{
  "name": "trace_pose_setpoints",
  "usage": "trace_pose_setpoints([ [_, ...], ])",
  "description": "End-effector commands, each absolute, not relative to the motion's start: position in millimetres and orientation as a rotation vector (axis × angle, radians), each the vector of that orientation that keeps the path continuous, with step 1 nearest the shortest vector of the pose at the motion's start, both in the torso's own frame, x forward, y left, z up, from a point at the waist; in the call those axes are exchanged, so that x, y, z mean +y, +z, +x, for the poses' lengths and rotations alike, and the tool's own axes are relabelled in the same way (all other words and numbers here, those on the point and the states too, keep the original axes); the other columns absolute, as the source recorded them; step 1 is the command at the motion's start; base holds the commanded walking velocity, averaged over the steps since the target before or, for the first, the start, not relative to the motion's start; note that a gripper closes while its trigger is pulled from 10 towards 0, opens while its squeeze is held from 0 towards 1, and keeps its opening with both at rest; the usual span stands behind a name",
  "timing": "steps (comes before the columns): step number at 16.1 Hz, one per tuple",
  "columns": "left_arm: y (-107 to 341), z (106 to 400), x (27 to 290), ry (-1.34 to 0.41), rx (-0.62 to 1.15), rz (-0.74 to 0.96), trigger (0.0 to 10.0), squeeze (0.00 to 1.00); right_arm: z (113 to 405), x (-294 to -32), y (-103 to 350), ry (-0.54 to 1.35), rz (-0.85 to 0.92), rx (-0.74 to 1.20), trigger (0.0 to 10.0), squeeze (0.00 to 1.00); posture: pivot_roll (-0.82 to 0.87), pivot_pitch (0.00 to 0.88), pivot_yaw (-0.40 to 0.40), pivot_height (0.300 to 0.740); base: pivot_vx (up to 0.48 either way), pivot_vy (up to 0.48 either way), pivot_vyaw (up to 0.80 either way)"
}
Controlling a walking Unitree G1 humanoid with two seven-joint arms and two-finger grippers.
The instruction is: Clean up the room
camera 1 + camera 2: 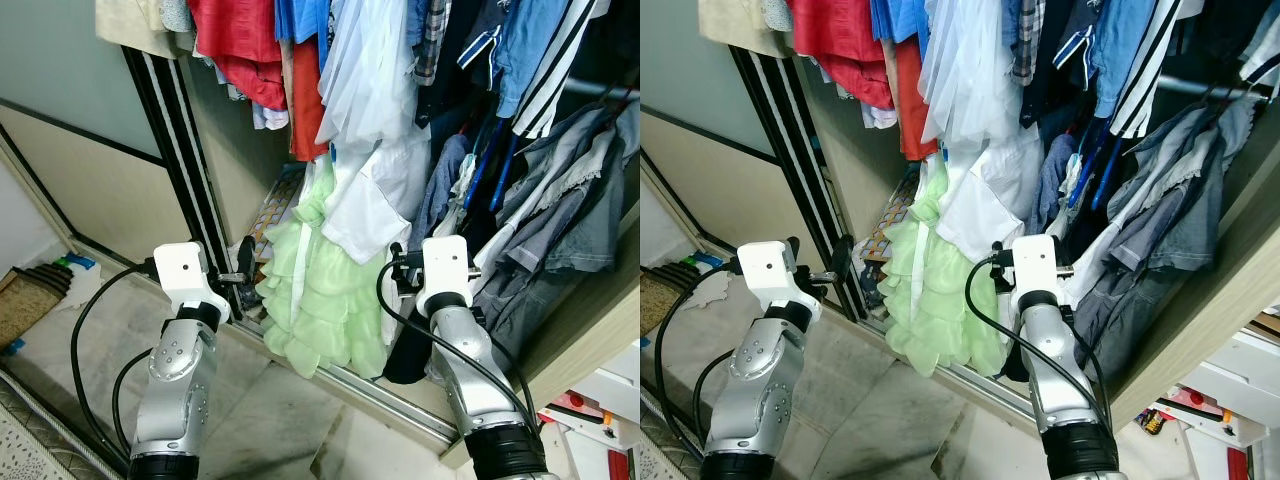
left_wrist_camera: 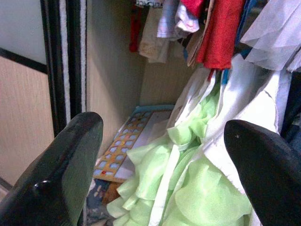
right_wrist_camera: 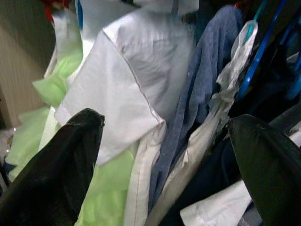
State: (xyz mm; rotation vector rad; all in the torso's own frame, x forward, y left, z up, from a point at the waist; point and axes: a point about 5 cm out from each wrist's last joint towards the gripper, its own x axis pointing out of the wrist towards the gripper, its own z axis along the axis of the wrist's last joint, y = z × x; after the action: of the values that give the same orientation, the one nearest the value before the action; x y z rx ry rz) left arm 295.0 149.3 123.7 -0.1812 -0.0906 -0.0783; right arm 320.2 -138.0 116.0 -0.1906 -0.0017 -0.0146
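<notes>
Many hanging clothes [image 1: 380,130] before both fingers [image 2: 70,165]

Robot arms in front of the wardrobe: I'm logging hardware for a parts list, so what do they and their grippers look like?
Both arms are jointed silver metal with black collars low down. The left arm and right arm each carry a white boxy wrist housing, with black cables looping alongside. The left gripper and right gripper each have two long, rounded black fingers.
</notes>
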Motion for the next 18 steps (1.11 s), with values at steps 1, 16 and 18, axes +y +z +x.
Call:
trace_pose_setpoints([
  [1,127.5,293.8,147.9,-0.1,-0.104,-0.182,10.0,0.0,320.1,-140.1,118.9,-0.021,-0.189,-0.01,10.0,0.0,-0.07,0.0,0.011,0.74,0.311,0.0,0.0],
  [16,128.5,292.5,144.8,-0.131,-0.108,-0.192,10.0,0.0,322.1,-149.5,120.2,-0.036,-0.202,-0.006,10.0,0.0,-0.08,0.0,0.012,0.74,0.344,0.0,0.0],
  [18,127.7,292.2,144.7,-0.136,-0.104,-0.199,10.0,0.0,322.2,-147.0,120.7,-0.034,-0.226,-0.013,10.0,0.0,-0.08,0.0,0.009,0.74,0.332,0.0,0.0],
])
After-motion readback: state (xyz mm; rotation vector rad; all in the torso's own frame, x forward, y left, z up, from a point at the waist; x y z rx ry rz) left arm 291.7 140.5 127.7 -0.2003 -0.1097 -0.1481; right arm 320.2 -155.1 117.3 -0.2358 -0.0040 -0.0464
